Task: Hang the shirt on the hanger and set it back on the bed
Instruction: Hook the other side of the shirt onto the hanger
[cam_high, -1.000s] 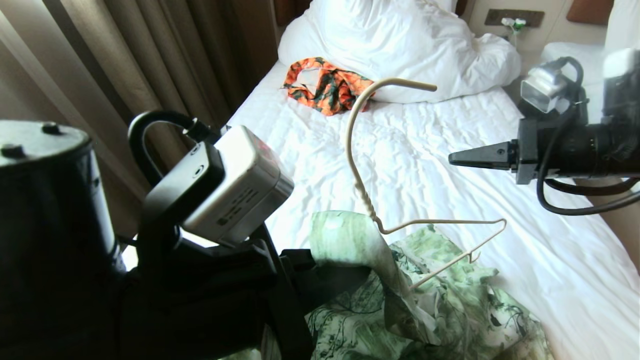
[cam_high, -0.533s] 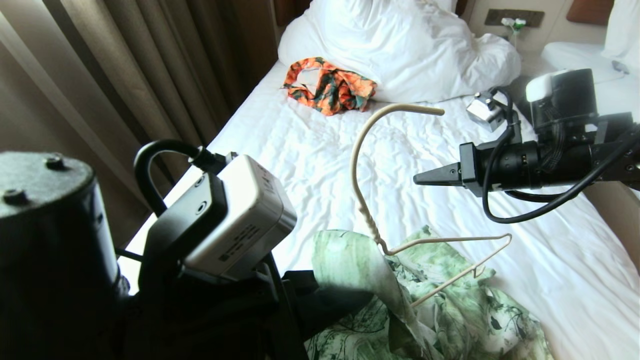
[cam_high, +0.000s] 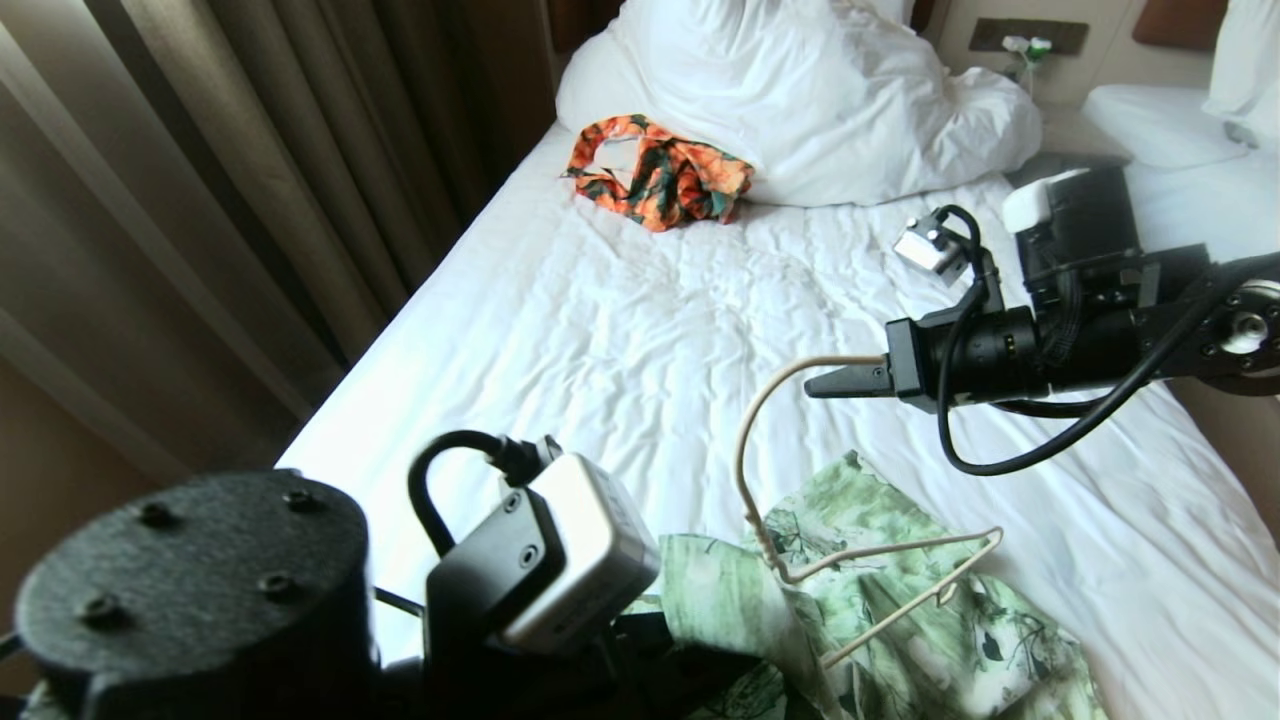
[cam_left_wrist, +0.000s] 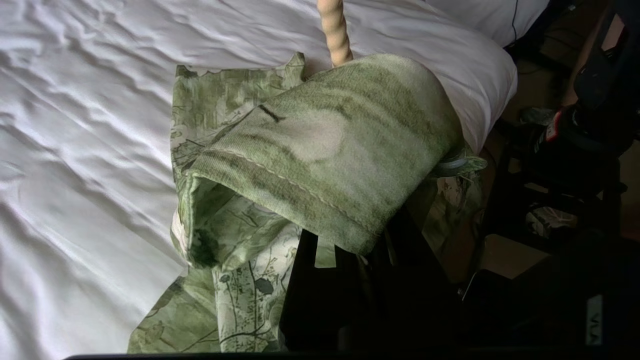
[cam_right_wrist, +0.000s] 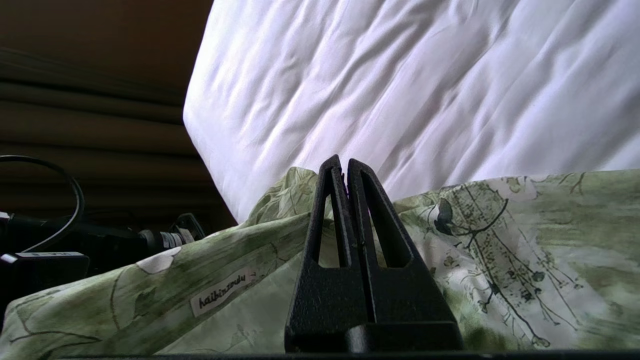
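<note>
Lower centre: one shirt (cam_right_wrist: 500, 250), label (cam_right_wrist: 222, 295) reading "haibinzzulu", one hanger (cam_high: 850, 555); right gripper (cam_high: 815, 384) clenched empty, left gripper hidden, clenched.

Heavy brown curtains (cam_high: 230, 170) are seen hanging in long folds down the left side of the room, and daylight is thrown across the white bedding beside them. A brown headboard (cam_high: 575, 20) is glimpsed at the far end, behind heaped white pillows (cam_high: 800, 90). On the right, a beige wall is shown with a dark switch panel (cam_high: 1028, 34) set into it, and a second white bed (cam_high: 1180, 140) is caught at the edge. Dim floor is made out in the left wrist view.
</note>
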